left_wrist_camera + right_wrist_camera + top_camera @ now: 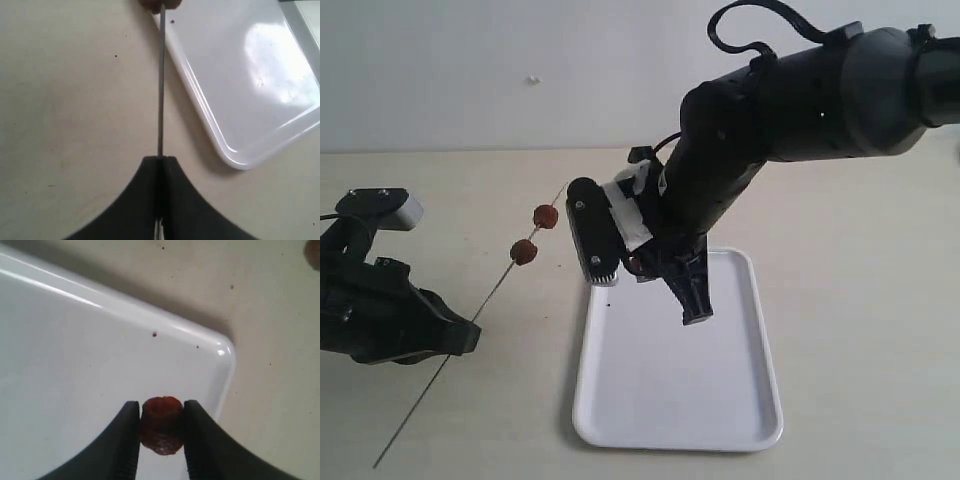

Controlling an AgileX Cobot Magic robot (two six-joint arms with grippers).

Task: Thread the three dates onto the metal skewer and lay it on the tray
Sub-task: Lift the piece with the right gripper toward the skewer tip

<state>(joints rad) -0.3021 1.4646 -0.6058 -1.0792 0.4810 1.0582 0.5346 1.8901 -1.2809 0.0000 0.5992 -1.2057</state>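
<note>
The thin grey metal skewer (495,288) runs on a slant in my exterior view. Its long axis goes from the near left edge of the beige counter (860,300) up toward the far right, and its upper end points at the right arm. Two small wrinkled reddish-brown dates are threaded on the upper stretch, one higher (546,216) and one lower (524,251), with a short gap of bare rod between them. I cannot tell whether the lower tip touches the counter.

My left tool (460,338) has the skewer below the dates. In its wrist view the jaws are pressed flat together with the rod pinched between them and running straight out ahead. That arm sits low at the left side, folded close to the counter.

The third date (161,432) is in my right tool (161,414), whose jaws are narrowed to the fruit's width and squeeze it from both sides. It hangs over the white rectangular plastic tray (670,380), near the rounded far-left corner and just right of the skewer's upper end. The right arm comes in from the upper right, bends at the wrist and angles down toward the tray. The tray lies flat on the counter with a few tiny dark specks on it.
</note>
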